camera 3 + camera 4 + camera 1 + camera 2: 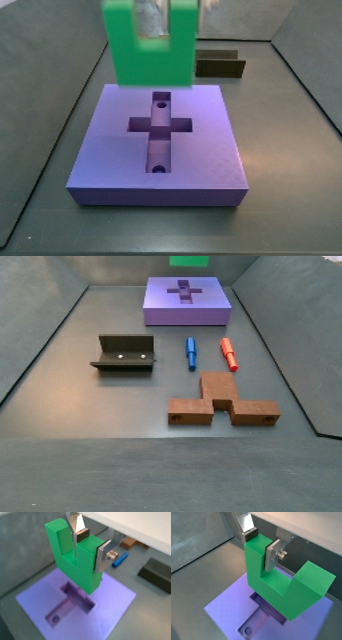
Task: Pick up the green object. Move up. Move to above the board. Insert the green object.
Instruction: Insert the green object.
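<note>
Sitting on the grey desk are one large flat purple slab with a cross-shaped recess, one brown block, one dark L-shaped fixture, one blue pen-like stick and one red one. The hand is gripping one bright green U-shaped block above the slab.

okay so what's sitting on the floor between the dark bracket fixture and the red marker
A blue marker lies between the fixture and the red marker, seen in a side view. The gripper holds the green object above the board.
</note>
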{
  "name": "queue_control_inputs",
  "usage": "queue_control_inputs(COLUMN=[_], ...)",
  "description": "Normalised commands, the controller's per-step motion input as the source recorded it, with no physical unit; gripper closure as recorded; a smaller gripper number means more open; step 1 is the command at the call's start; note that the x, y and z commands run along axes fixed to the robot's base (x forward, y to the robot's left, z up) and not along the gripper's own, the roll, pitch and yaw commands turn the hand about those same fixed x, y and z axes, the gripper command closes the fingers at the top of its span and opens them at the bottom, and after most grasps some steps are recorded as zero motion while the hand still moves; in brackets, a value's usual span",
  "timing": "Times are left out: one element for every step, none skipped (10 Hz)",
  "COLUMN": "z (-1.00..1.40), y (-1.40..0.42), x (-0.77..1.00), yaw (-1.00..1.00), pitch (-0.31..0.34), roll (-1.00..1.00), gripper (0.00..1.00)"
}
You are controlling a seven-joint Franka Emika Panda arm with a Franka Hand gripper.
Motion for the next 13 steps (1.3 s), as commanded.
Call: queue_control_inputs(z=[-0.37, -0.42, -0.29, -0.21, -0.33, -0.37, -0.27, -0.17, 0.0, 0.0, 0.0, -0.05, -0.14], y=[-0.31, -0.11, -0.04, -0.01, 0.0, 0.0, 0.0, 0.0, 0.11, 0.09, 0.0, -0.06, -0.02], x=[0.69, 0.54, 0.55, 0.49, 0.17, 0.06, 0.0, 0.03, 0.1, 0.0, 0.06, 0.0, -0.15], yaw=[0.17, 0.16, 0.07, 0.0, -0.23, -0.17, 0.0, 0.0, 0.0, 0.07, 0.07, 0.03, 0.1], pitch=[0.0, 0.0, 0.0, 0.017, 0.003, 0.0, 0.0, 0.0, 0.0, -0.016, -0.027, -0.03, -0.09], roll=[0.28, 0.17, 0.23, 0.26, 0.01, -0.11, -0.2, -0.3, -0.4, -0.33, -0.12, 0.06, 0.14], gripper=[1.0, 1.0, 1.0, 1.0, 1.0, 1.0, 1.0, 1.0, 1.0, 1.0, 1.0, 1.0, 1.0])
